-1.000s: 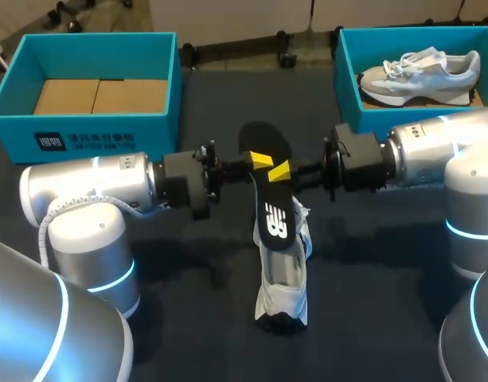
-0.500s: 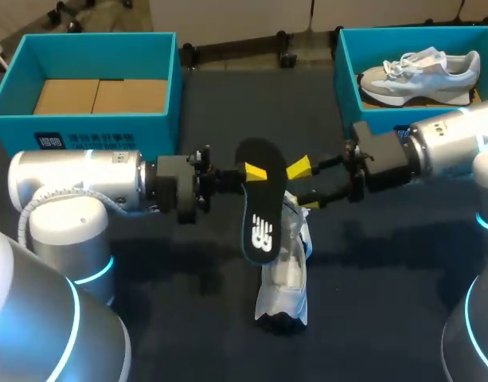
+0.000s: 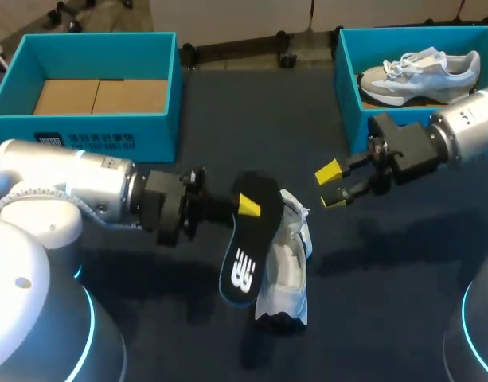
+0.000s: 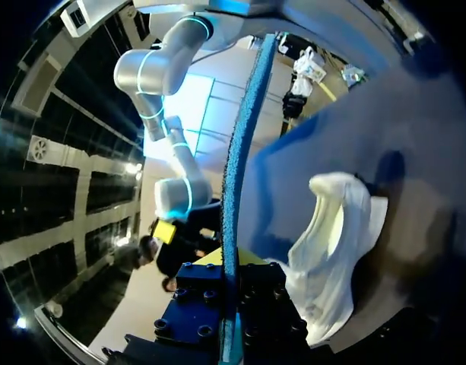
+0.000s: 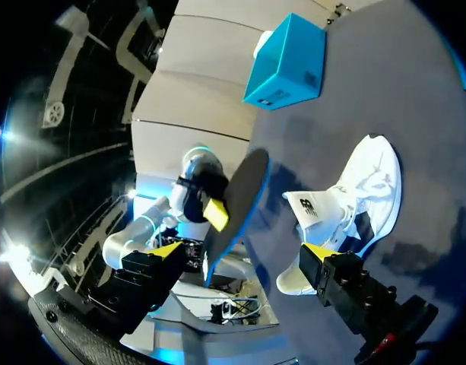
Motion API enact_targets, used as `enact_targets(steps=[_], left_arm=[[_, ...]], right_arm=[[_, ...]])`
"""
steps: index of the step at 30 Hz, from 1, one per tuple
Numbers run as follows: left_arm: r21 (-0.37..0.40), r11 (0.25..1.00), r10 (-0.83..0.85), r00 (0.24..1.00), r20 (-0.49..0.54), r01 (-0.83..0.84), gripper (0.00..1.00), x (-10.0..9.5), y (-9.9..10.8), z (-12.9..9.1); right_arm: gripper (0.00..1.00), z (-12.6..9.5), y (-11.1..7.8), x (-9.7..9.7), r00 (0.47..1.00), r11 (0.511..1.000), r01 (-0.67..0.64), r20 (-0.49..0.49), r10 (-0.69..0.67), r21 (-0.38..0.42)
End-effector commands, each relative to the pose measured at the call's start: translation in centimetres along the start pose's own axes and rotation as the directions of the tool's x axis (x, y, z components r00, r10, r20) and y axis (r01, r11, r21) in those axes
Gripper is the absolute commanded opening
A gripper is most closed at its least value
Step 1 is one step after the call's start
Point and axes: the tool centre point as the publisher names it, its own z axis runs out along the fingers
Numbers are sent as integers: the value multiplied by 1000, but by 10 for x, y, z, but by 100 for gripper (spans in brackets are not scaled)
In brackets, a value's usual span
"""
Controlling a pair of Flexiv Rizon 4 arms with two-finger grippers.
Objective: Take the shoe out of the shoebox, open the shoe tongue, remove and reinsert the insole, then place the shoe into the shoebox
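black insole point(image 3: 245, 243) is hanging tilted above the dark desk point(image 3: 387, 302), and the left pincer point(image 3: 245, 205) is clamping it near its upper end, one yellow-tipped finger pressing on each face. the insole's lower end is dipping just beside the white shoe point(image 3: 285, 267), which is sitting on the desk between the two arms, outside both boxes. the right pincer point(image 3: 333, 185) is hovering well apart from the insole, fingers spread wide and gripping nothing. behind it, a second shoe point(image 3: 419, 70) is lying in the right teal shoebox point(image 3: 349, 79). the left teal shoebox point(image 3: 148, 135) is showing its cardboard floor.
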Motion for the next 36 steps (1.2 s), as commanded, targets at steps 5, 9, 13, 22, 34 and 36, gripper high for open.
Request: enact_targets(steps=[5,9,13,22,34,36], left_arm=[[35,998,-43,999,-33,44,0,11,-41,1],[132,981,-145,989,-5,145,0,14,-48,6],[156,976,-148,989,-26,150,0,14,-50,6],[156,976,-148,989,-26,150,0,14,-50,6],[310,868,-400,916,-23,387,0,26,-84,4],[336,822,-468,882,-64,460,0,30,-83,5]], right_arm=[[100,-9,-23,6,900,896,414,73,-429,160],[100,-8,-44,2,742,713,658,-50,-668,241],[100,-8,-44,2,742,713,658,-50,-668,241],[100,-8,-44,2,742,713,658,-50,-668,241],[100,11,-93,-35,432,303,795,-140,-891,525],[100,14,-92,-42,454,321,767,-117,-883,556]])
